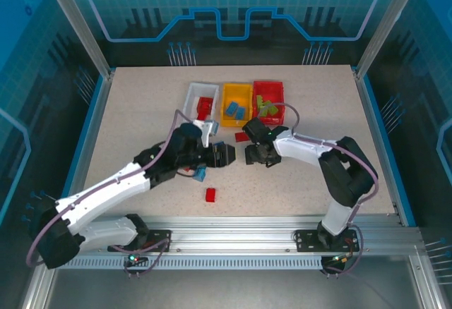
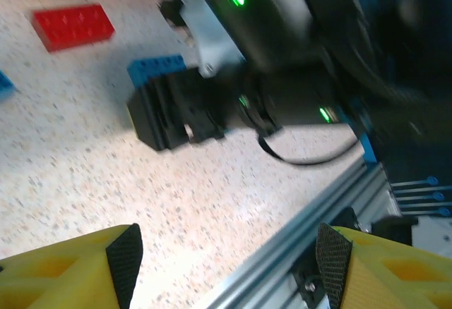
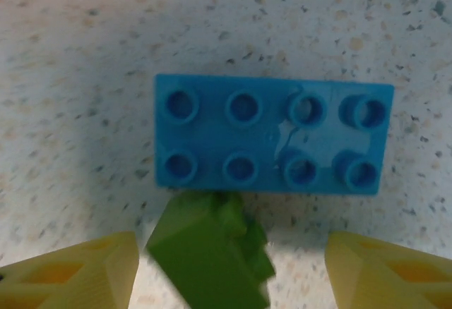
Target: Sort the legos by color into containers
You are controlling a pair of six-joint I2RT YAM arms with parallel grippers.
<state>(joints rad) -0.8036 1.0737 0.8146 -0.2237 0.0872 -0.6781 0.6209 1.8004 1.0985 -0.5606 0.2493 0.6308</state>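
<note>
Picking step: the right hand (image 1: 253,156), frame centre, hangs open over a blue lego (image 3: 272,138) on the table (image 1: 141,125), a tilted green lego (image 3: 208,249) loose between its fingers (image 3: 85,267). The left hand (image 1: 226,155) beside it is open, empty. Next, probably: clamp green, carry to the red bin (image 1: 268,85).

Speckled tabletop (image 1: 134,122) — aluminium rail (image 1: 247,226) along near edge, blue backdrop (image 1: 296,5) behind.

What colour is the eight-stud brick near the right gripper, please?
The brick is blue; right wrist view.
</note>
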